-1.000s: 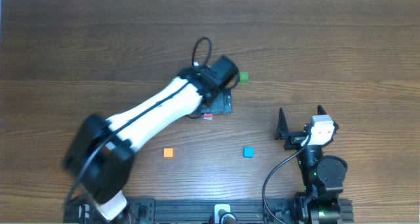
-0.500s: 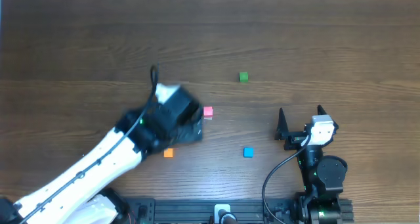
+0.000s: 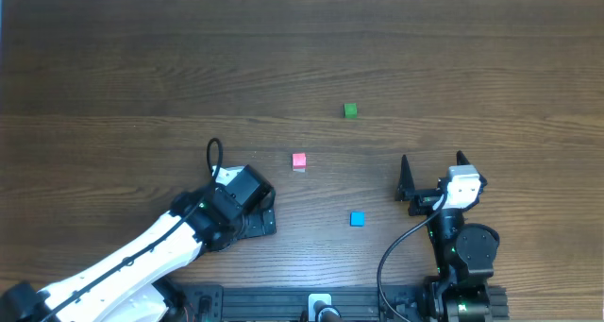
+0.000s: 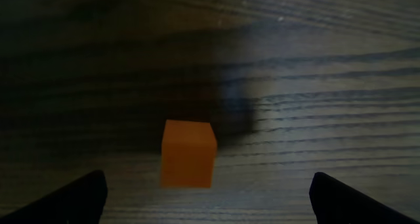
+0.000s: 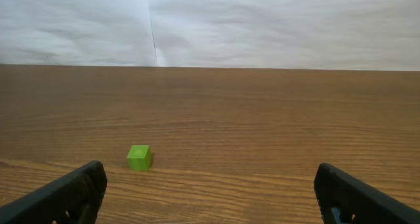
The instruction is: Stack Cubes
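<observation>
Left gripper (image 4: 207,203) hangs low over the orange cube (image 4: 188,153), jaws spread wide, nothing held. The cube sits on the table (image 3: 113,76) just ahead of them, nearer one finger than the other (I'd centre first). Pink cube (image 3: 299,160) and blue cube (image 3: 357,218) lie near, green cube (image 3: 350,110) farther off; nothing blocks. Right gripper (image 3: 430,176) rests well apart, jaws open too.

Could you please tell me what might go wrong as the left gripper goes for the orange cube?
1. The orange cube sits off-centre between the open fingers of the left gripper, nearer one of them, so closing might shove or twist it rather than grip it squarely.
2. The cubes look small beside the gripper, so a skewed grip could set it down crooked on another cube, such as the pink cube, and it might slide off.
</observation>
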Controlling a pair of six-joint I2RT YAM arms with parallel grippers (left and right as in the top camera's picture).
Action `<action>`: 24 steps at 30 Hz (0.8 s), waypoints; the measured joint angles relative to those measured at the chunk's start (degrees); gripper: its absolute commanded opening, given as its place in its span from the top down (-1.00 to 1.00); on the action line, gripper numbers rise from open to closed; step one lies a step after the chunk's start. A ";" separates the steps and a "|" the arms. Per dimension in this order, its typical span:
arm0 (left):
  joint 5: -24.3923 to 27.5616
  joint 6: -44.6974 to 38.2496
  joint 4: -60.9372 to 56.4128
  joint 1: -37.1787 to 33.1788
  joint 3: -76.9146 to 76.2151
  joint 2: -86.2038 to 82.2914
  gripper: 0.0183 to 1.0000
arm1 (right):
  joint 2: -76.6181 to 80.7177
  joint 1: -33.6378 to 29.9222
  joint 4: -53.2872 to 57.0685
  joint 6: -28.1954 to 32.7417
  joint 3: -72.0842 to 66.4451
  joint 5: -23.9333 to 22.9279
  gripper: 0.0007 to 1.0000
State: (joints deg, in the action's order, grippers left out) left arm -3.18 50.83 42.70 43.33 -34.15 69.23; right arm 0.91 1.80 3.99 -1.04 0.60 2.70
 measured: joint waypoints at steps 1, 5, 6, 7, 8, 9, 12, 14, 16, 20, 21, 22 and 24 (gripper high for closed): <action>0.00 0.02 -0.02 0.00 0.00 0.66 -0.96 | 0.00 0.00 0.00 0.02 0.00 0.00 -0.98; 0.00 0.22 -0.72 0.00 0.00 4.02 -0.91 | 0.00 0.00 0.00 0.00 0.00 0.02 -0.98; 0.00 0.22 -1.03 0.00 0.00 4.76 -0.90 | 0.00 0.00 0.00 0.04 0.00 0.00 -0.98; -0.02 0.24 -1.42 0.00 0.00 5.57 -0.90 | 0.00 0.00 0.00 0.02 0.00 0.00 -0.98; -0.02 0.26 -1.79 0.00 0.00 6.36 -0.89 | 0.00 0.00 0.00 0.02 0.00 0.00 -0.98; -0.02 0.26 -2.10 0.00 0.00 7.52 -0.89 | 0.00 0.00 0.00 0.00 0.00 0.00 -0.99; -0.13 0.22 -2.25 0.00 0.00 8.48 -0.88 | 0.00 0.00 0.00 0.00 0.00 0.00 -0.98; -0.33 0.22 -2.27 0.00 0.00 8.57 -0.86 | 0.00 0.00 0.00 0.00 0.00 0.00 -0.98; -0.61 0.20 -2.29 0.00 0.00 8.57 -0.86 | 0.00 0.00 0.00 0.00 0.00 0.00 -0.99; -1.40 -0.09 -2.32 0.00 0.00 8.57 -0.72 | 0.00 0.00 0.00 -0.04 0.00 0.00 -0.98; -1.73 -0.28 -2.36 0.00 0.00 8.57 -0.70 | 0.00 -0.02 0.00 0.00 0.00 0.00 -0.98; -1.90 -0.37 -2.40 0.00 0.00 8.57 -0.65 | 0.00 0.00 0.00 -0.02 0.00 0.00 -0.99; -2.47 -0.52 -2.49 0.00 0.00 8.57 -0.60 | 0.00 0.00 0.00 0.02 0.00 0.00 -0.98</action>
State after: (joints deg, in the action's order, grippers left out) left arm -5.65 50.30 40.21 43.33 -34.15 77.80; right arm 0.91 1.80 3.99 -1.02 0.60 2.70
